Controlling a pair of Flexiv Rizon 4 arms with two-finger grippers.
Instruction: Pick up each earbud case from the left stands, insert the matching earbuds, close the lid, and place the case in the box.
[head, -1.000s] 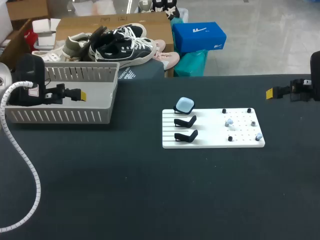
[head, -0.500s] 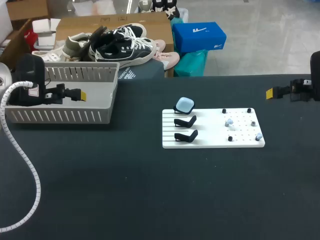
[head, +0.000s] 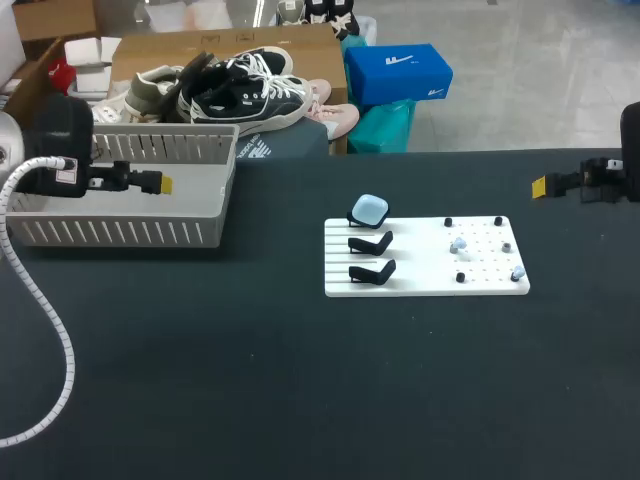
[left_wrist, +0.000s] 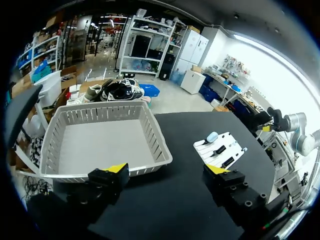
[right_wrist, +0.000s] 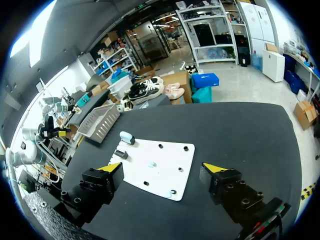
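Head view: earbud case (head: 369, 209) leans on rearmost stand (head: 356, 220), seemingly tilted leftward; left claw (left_wrist: 167, 169) and right claw (right_wrist: 163, 166) gape, empty.

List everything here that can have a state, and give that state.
Earbud case: on the rearmost stand, lid seemingly shut.
Other two stands: empty.
Earbuds: loose on the white board, not in a case.
Basket: empty.
Left gripper: open, holding nothing.
Right gripper: open, holding nothing.
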